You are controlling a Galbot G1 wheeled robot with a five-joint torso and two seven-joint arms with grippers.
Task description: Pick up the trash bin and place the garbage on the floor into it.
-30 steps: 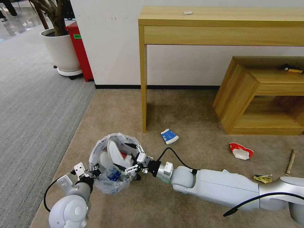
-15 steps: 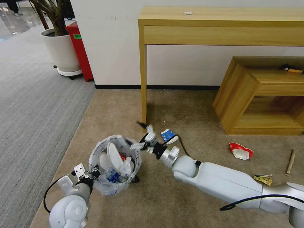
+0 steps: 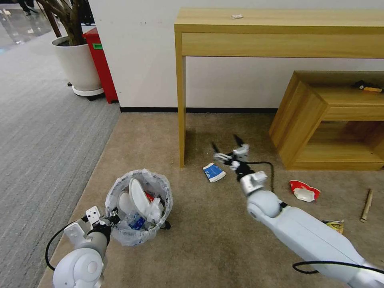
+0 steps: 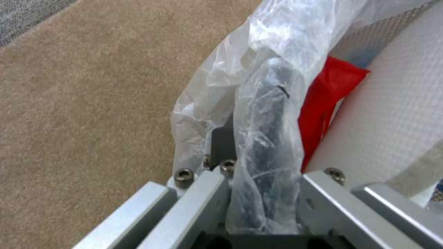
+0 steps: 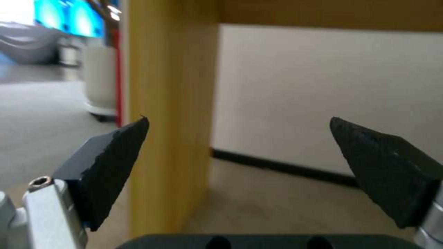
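The trash bin (image 3: 120,236), round and black under a crinkled whitish bag, is on the beige floor (image 3: 200,252) at the lower left. Slippers (image 3: 136,196), a red wrapper and a bottle fill it. My left gripper (image 3: 110,220) is shut on its near rim; in the left wrist view the bagged rim (image 4: 265,138) runs between the fingers (image 4: 203,197), beside the red wrapper (image 4: 325,100). My right gripper (image 3: 228,147) hangs open and empty just beyond a blue-white carton (image 3: 214,172); its fingertips (image 5: 115,155) stand wide apart. A red-white cup (image 3: 304,190), a wooden stick (image 3: 366,205) and a yellow wrapper (image 3: 334,226) lie to the right.
A tall wooden desk (image 3: 280,32) stands against the wall, its leg (image 3: 181,120) close to the carton. A low wooden shelf unit (image 3: 316,120) is at the right. A white plant pot (image 3: 78,66) and a red box (image 3: 100,64) stand at the far left beside grey ribbed carpet (image 3: 40,140).
My right gripper, open over the bin a second ago, has swung away to the right and now hangs past the carton. The bin and left gripper shifted slightly left.
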